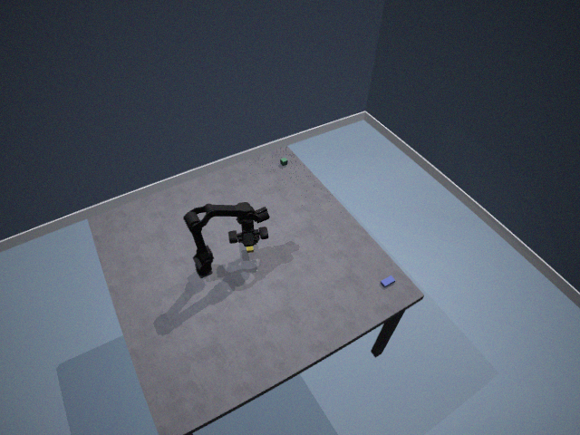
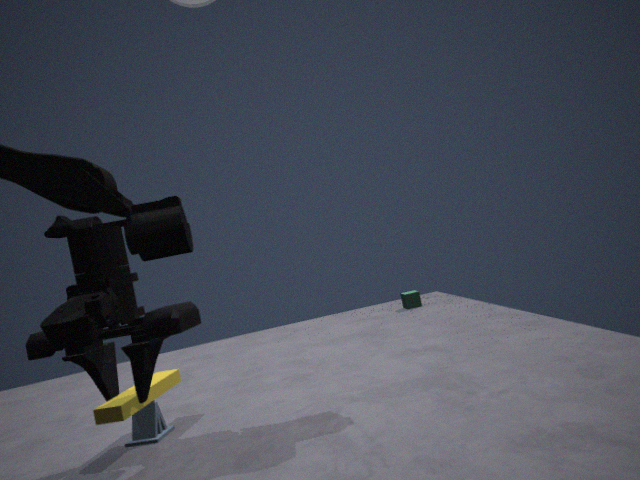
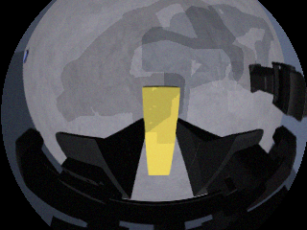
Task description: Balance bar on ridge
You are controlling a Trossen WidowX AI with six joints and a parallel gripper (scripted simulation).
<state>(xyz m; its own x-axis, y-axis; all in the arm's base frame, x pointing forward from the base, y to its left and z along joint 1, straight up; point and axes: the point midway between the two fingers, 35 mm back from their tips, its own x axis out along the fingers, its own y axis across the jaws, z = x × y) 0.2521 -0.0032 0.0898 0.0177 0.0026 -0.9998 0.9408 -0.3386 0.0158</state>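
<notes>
Above the grey ridge, the yellow bar is clamped between the partly open fingers of the gripper; contact with the ridge cannot be confirmed; a green cube and a blue block lie well apart on the table

Looks down aslant on the desk from high and far off in top, peers low and near across it toward the green cube in exterior, stares closely down past the fingers in wrist, sharing the yellow bar among all three.
</notes>
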